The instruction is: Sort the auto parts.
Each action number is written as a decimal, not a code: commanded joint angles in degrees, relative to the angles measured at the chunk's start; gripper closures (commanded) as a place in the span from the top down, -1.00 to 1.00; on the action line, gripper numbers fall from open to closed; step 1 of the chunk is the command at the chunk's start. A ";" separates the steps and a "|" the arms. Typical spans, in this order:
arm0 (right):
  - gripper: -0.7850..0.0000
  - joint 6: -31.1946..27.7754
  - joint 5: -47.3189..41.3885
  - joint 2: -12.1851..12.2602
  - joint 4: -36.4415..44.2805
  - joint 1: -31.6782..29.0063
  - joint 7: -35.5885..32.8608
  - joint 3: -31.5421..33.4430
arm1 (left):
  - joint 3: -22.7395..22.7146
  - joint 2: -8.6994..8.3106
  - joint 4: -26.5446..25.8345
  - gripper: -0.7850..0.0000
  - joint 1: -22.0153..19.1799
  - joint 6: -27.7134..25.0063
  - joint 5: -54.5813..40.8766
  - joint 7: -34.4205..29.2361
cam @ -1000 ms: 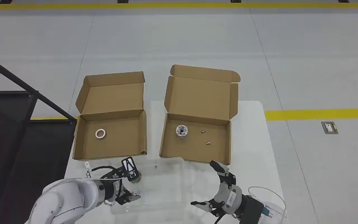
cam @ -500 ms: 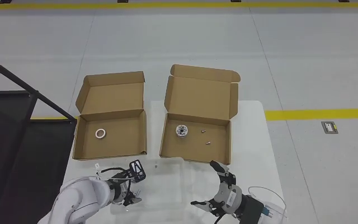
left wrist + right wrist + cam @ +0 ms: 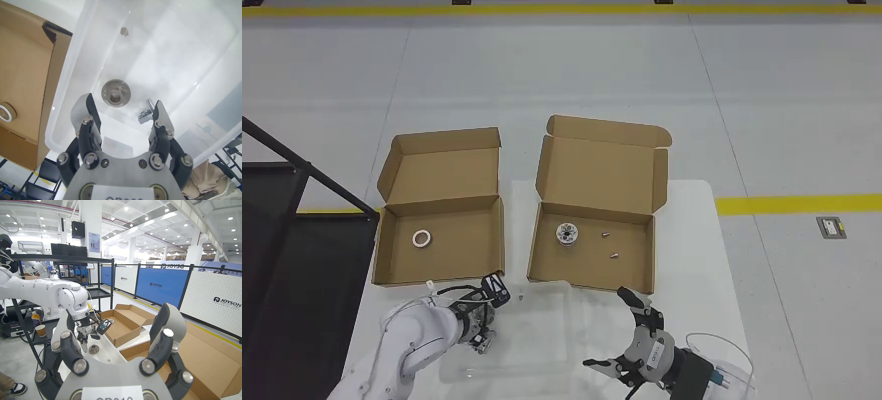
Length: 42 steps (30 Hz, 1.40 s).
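A round metal flange (image 3: 115, 93) lies in the clear plastic bin (image 3: 170, 56), just ahead of my open left gripper (image 3: 124, 111), which hangs low over the bin. A small metal fitting (image 3: 144, 115) sits by one of its fingers (image 3: 158, 111), and a small screw (image 3: 124, 31) lies farther along the bin floor. From above, the left gripper (image 3: 480, 338) is at the bin's (image 3: 552, 330) left end. My right gripper (image 3: 627, 345) is held open and empty at the bin's right end. In the right wrist view, the left gripper (image 3: 85, 340) hovers beside the flange (image 3: 94, 349).
Two open cardboard boxes stand behind the bin. The left box (image 3: 457, 250) holds a white ring (image 3: 422, 238). The right box (image 3: 632, 260) holds a toothed round part (image 3: 567, 233) and two small screws (image 3: 614, 254). A black rack (image 3: 282, 260) stands left of the table.
My left arm has swung right and toward the boxes, bringing its gripper over the bin's left end. The right arm has not moved.
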State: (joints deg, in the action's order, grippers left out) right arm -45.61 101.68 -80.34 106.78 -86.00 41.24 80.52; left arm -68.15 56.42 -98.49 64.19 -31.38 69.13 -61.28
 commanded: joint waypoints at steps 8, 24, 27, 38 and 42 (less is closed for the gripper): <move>1.00 0.00 0.00 0.00 0.00 0.00 0.00 0.00 | 3.34 0.79 4.72 0.26 -3.55 1.67 0.99 -0.05; 1.00 0.00 0.00 0.00 0.00 0.00 0.00 0.00 | 5.20 1.29 6.81 -0.11 -4.93 3.53 1.71 -1.50; 1.00 0.00 0.00 0.00 0.00 0.00 0.00 0.00 | 5.63 1.42 7.50 -0.12 -5.29 3.70 1.71 -1.65; 1.00 0.00 0.00 0.00 0.00 0.00 0.00 0.00 | 6.50 1.78 8.88 -1.00 -6.31 4.49 2.07 -1.53; 1.00 0.00 0.00 0.00 0.00 0.00 0.00 0.00 | 4.86 1.36 5.98 -1.00 -4.79 3.51 1.16 -1.12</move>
State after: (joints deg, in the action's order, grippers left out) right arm -45.61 101.68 -80.34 106.78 -86.00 41.24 80.52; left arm -62.62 57.96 -91.37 58.75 -27.57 70.56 -62.54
